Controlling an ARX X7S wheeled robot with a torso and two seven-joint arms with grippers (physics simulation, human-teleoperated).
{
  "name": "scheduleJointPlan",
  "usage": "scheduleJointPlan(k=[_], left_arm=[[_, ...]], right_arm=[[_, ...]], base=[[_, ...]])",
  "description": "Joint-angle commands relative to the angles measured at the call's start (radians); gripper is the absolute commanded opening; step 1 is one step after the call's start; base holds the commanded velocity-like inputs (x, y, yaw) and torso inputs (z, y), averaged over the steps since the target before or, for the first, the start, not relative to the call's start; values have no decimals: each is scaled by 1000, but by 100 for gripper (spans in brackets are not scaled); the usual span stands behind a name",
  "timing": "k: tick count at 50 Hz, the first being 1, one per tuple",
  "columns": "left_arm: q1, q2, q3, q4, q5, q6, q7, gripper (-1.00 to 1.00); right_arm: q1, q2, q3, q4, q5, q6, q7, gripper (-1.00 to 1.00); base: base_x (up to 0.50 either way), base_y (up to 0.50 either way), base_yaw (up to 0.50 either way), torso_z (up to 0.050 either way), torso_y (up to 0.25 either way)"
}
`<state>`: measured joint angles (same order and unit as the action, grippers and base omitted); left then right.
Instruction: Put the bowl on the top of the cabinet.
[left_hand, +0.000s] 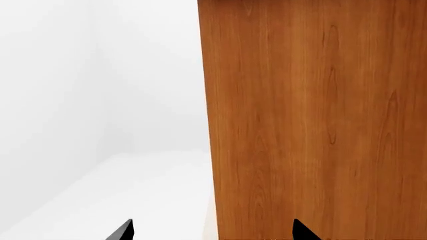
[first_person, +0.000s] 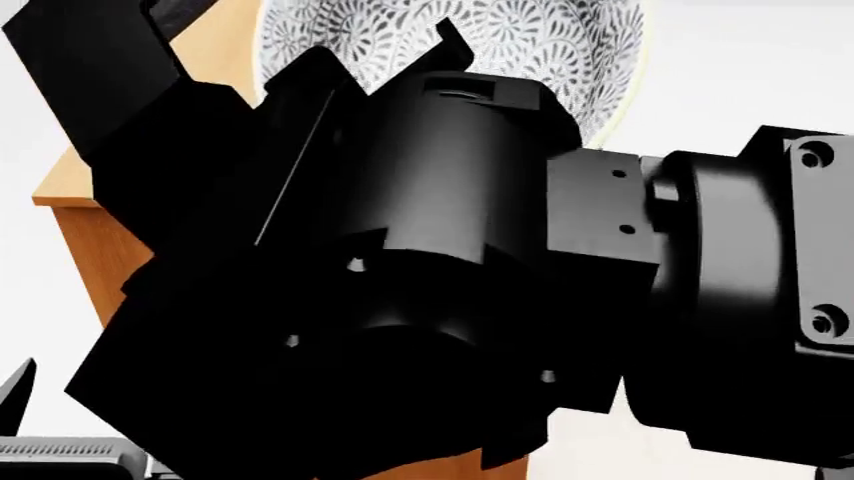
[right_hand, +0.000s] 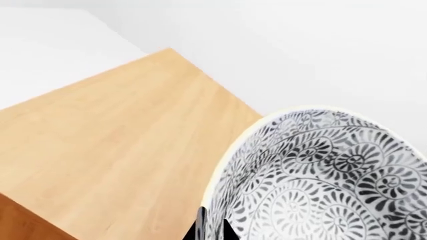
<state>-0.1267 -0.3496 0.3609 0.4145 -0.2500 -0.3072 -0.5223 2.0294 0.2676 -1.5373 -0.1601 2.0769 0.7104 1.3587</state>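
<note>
1. Nearest the head camera, the right arm (first_person: 441, 280) filled most of the view as a black mass, reaching forward and up from the lower right.
2. In the right wrist view, a dark finger (right_hand: 202, 225) of the right gripper (right_hand: 215, 227) stood against the outside of the bowl's rim, with a second dark sliver just inside the wall, so the claw sat clamped on the rim at the bowl's near edge.
3. The bowl (right_hand: 320, 180) was tilted, its patterned inside facing the wrist camera, and it extended away from the claw.
4. Beyond the bowl in that view lay the light wooden top of the cabinet (right_hand: 113, 145); whether the bowl touched it could not be told.
5. In the head view the bowl (first_person: 534, 50) showed above the arm, with the cabinet's top corner and orange-brown side (first_person: 100, 240) at the left behind the arm.
6. The left gripper (left_hand: 213, 231) showed only two black fingertips, well apart with nothing between them, pointing at the cabinet's orange-brown side panel (left_hand: 313, 120).
7. Farthest back were a white floor (left_hand: 120, 195) and white walls (left_hand: 67, 75).
</note>
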Motion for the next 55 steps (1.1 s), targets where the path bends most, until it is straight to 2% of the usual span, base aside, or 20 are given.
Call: scheduleJointPlan(k=[1,27,41,55], left_arm=[[-1,0,4,-8,-2,3,1,100],[-3,-5,5,-19,-8,11,-3,100],[-9,-3,12,-48,-8,22,2,100],[-8,-6,18,-42,-8,18,-2,100]], right_arm=[[-24,-39,7,2,-18,-23,-45,-100],[-40,-63,2,25,-100,-25,-101,-100],[-47,-53,-10,84,-179,-16,-195,-100],[-61,-61,-11,135,-198,-31,-198,-100]], base=[[0,3,0,0,0],[0,1,1,0,0],[0,0,0,0,0],[1,0,0,0,0]])
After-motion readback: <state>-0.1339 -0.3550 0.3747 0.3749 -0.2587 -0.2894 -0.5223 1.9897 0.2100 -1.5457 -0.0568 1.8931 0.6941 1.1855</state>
